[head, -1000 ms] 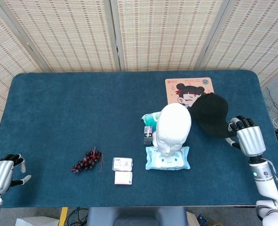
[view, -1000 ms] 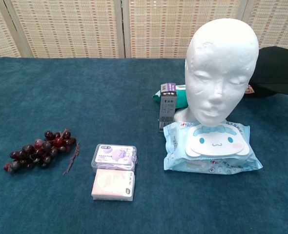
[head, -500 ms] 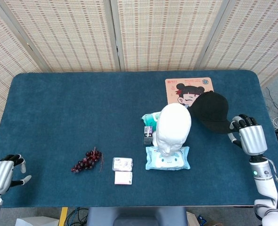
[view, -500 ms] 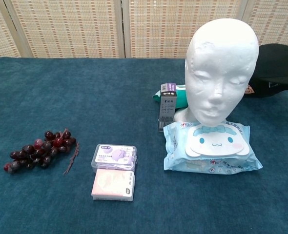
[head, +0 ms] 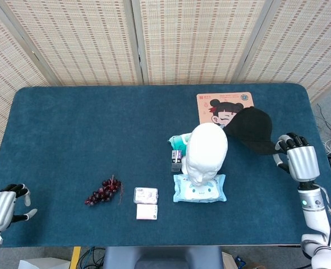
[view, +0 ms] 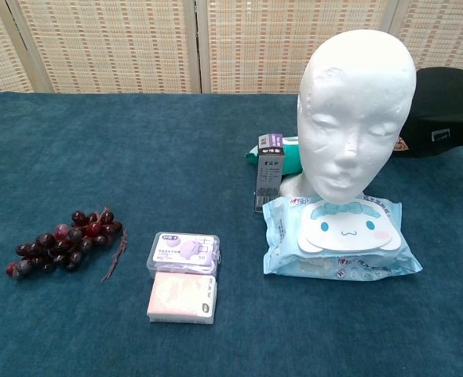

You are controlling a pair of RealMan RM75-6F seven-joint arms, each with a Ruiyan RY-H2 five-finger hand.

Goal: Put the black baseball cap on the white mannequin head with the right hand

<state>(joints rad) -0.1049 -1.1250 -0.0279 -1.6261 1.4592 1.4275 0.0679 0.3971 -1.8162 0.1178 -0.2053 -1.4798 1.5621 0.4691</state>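
Note:
The white mannequin head (head: 206,151) stands upright on the table behind a blue wet-wipes pack (head: 200,189), right of the table's middle; it fills the upper right of the chest view as the mannequin head (view: 355,110). The black baseball cap (head: 249,129) is just right of it, tilted, its near edge pinched by my right hand (head: 298,159) at the table's right side. In the chest view the cap (view: 447,106) shows at the right edge, behind the head, and the hand is out of frame. My left hand (head: 1,208) hangs at the lower left corner, fingers apart, holding nothing.
A cartoon-printed pad (head: 221,106) lies behind the cap. A green pack (head: 178,140) and a small dark box (head: 177,159) sit against the mannequin's left. Dark grapes (head: 102,191) and two small boxes (head: 146,202) lie on the blue tablecloth (head: 87,134) near the front.
The right hand has drawn back to the right and the cap has risen and tipped with it, moving slightly away from the front edge. The left hand has stayed still.

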